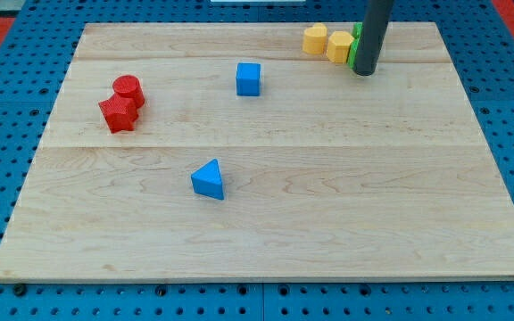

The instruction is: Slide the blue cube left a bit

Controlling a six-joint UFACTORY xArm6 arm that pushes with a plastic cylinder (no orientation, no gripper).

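Observation:
The blue cube [249,78] sits on the wooden board [266,232] in the upper middle. My tip [364,71] is the lower end of a dark rod at the view's upper right, well to the right of the blue cube and apart from it. The rod stands in front of a green block [353,46], which it mostly hides.
A blue triangular block [209,179] lies below the cube, near the board's middle. A red cylinder [128,89] and a red star-like block [118,114] touch at the left. Two yellow blocks [316,39] [338,46] sit at the top right, beside the green block.

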